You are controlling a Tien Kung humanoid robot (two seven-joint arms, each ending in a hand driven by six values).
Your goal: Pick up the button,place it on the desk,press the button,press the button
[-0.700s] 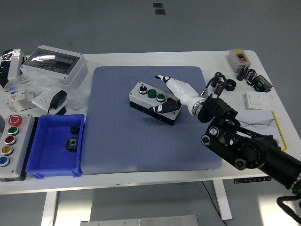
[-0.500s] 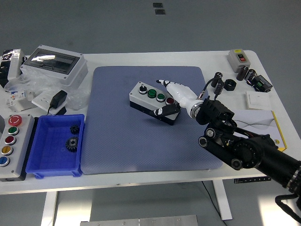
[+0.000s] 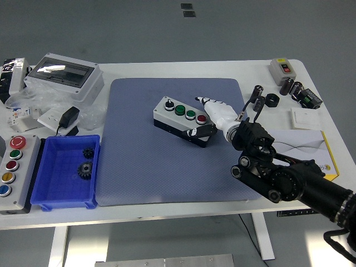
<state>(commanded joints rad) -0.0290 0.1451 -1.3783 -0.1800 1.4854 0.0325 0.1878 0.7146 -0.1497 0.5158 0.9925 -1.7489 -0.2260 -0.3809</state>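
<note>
A grey button box (image 3: 181, 119) with a black knob, two green buttons and a red button lies on the blue-grey mat (image 3: 167, 167), near its middle. My right hand (image 3: 213, 114), white with black fingertips, sits just right of the box. Its thumb rests against the box's right front corner and its fingers point up-left past the red button, spread and holding nothing. The black right arm runs in from the lower right corner. The left arm is out of view.
A blue bin (image 3: 64, 169) with two gears stands at the left front, beside a grey multi-button panel (image 3: 14, 169). A clear-lidded enclosure (image 3: 65, 75) and bags fill the back left. Small parts, a switch box (image 3: 281, 68) and an envelope (image 3: 300, 142) lie at right.
My right hand has moved slightly to the right and lower; its fingers are still by the red button. The box has not moved.
</note>
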